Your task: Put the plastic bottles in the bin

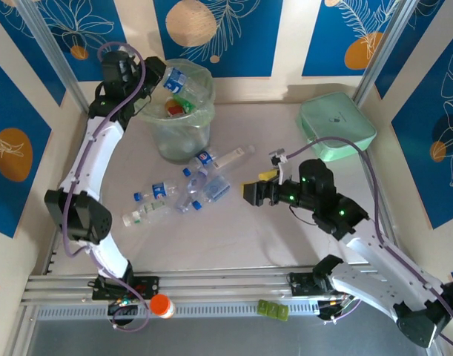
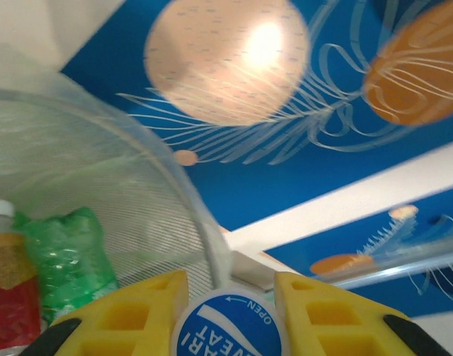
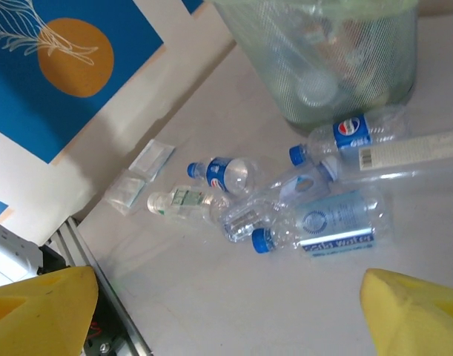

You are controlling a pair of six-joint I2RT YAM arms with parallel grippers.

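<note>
Clamping a blue-capped bottle (image 1: pixel 176 80) over the rim of the bin (image 1: pixel 183 141), left gripper (image 2: pixel 230 300) is risking a drop outside — alignment possibly marginal; right gripper (image 1: pixel 253 193) is hovering, fingers wide apart, near the loose bottles (image 1: pixel 193 189).

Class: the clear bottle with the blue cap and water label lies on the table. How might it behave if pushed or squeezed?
The bottle looks empty, so it is probably light. Lying on its side on the flat table, it would likely roll from a sideways push. Its thin clear walls may buckle under a squeeze.
</note>
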